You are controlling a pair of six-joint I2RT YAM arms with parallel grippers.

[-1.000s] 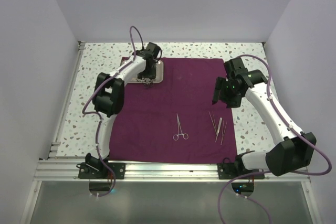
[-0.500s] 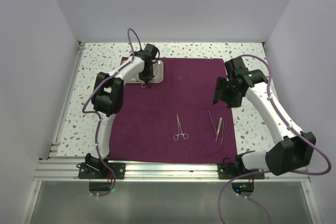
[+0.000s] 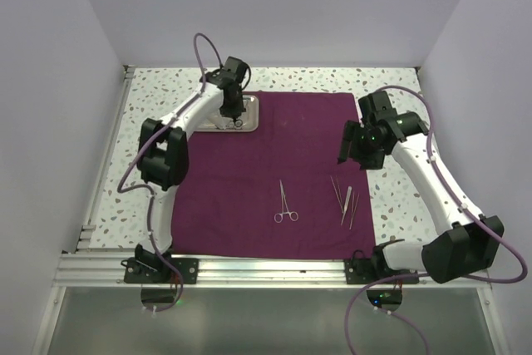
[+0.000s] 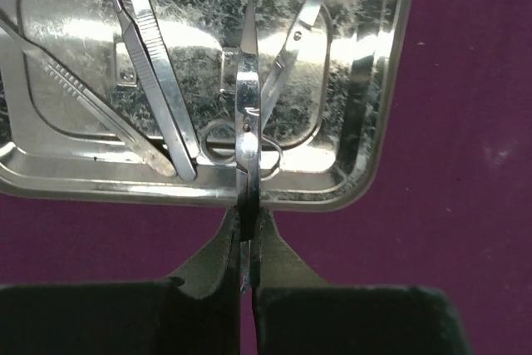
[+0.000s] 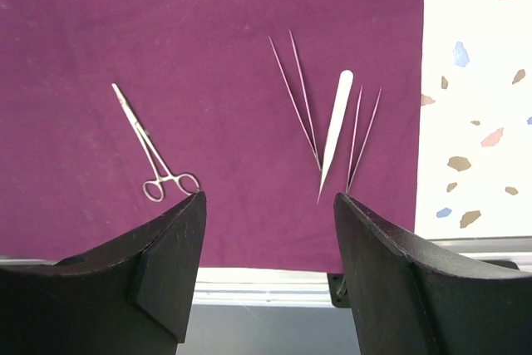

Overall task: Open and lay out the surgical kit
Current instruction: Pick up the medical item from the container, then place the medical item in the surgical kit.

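Surgical kit (image 3: 274, 230) is open on the speckled tabletop (image 3: 166, 85), with its one purple cloth (image 3: 291, 139) spread flat. One shiny steel tray (image 3: 248, 122) sits on the far left corner of the cloth. The left arm hangs over the tray and hides part of it from above. The left pincer (image 4: 249, 222) is pressed together on one pair of scissors (image 4: 248, 114) over the tray, pinching it near where the blades cross. Just beside the scissors in the tray lie one thin tool with a ridged handle (image 4: 66, 93) and two flat silver strips (image 4: 158, 72); I cannot tell if the strips are one tool or two. Nearer the arms, well apart from the tray, one ring-handled clamp (image 5: 154, 160) lies on the cloth, and three tweezers (image 5: 337, 126) lie close together to its right. The right pincer (image 5: 270, 201) hangs above them, spread wide, with nothing in it.
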